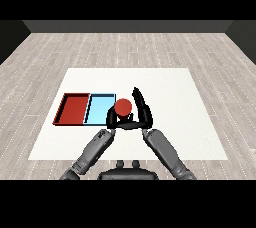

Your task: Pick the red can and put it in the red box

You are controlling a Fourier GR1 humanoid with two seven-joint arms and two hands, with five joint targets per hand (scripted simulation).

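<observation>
Both forearms come in low from the near edge of the table (195, 117) and meet over its middle. Right hand (142, 109) stands open beside the red can (123, 106), with the thumb side rising past the can's far side. Left hand (112, 118) has its fingers curled round the can. Can sits at the right end of the blue tray (99, 108), overlapping its corner, and I cannot tell if it is lifted or resting. Red tray (74, 108) lies beyond the blue one to the left, touching it. By my reading the grasp is made and the carry is next: the can must travel left across the blue tray and come down inside the red one.
</observation>
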